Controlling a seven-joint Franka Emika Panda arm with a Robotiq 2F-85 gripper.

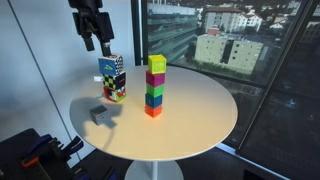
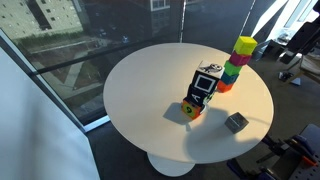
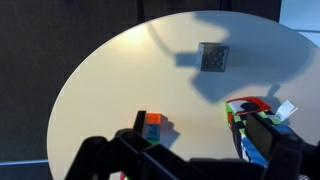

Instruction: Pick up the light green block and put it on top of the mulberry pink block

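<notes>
The small lime-coloured light green block (image 1: pixel 157 64) sits at the top of a tower of cubes near the middle of the round white bench (image 1: pixel 200 110). It rests squarely on the magenta mulberry pink block (image 1: pixel 155 79), and both exterior views show it there. Below the pair we see a darker green cube (image 1: pixel 154 90) and, at the base, an orange-red cube (image 1: pixel 152 111). A small grey cube (image 2: pixel 236 122) lies apart near the bench edge. A tall stack of blocks printed with black-and-white checks and bright colours (image 1: pixel 112 78) stands beside the tower without touching it.

The arm's black gripper (image 1: pixel 96 44) hangs high above the small grey cube, well clear of the tower. Its fingers are spread and nothing is between them.

We judge the placing itself to be done, so the step in hand is to get away cleanly. To do that well, we would keep the gripper high and released and move it away from the tower, not across it. We would also avoid sweeping low near the patterned blocks, since knocking them could topple the stack. The tower is tall and narrow, and any brush against it could undo the work. Before calling it finished, we would check from both exterior views that the top block sits flush on the pink one.

As for writing, the patterned blocks' faces carry dense printed patterns, but we can read no brand, label or word at this size. The cubes are plain.
</notes>
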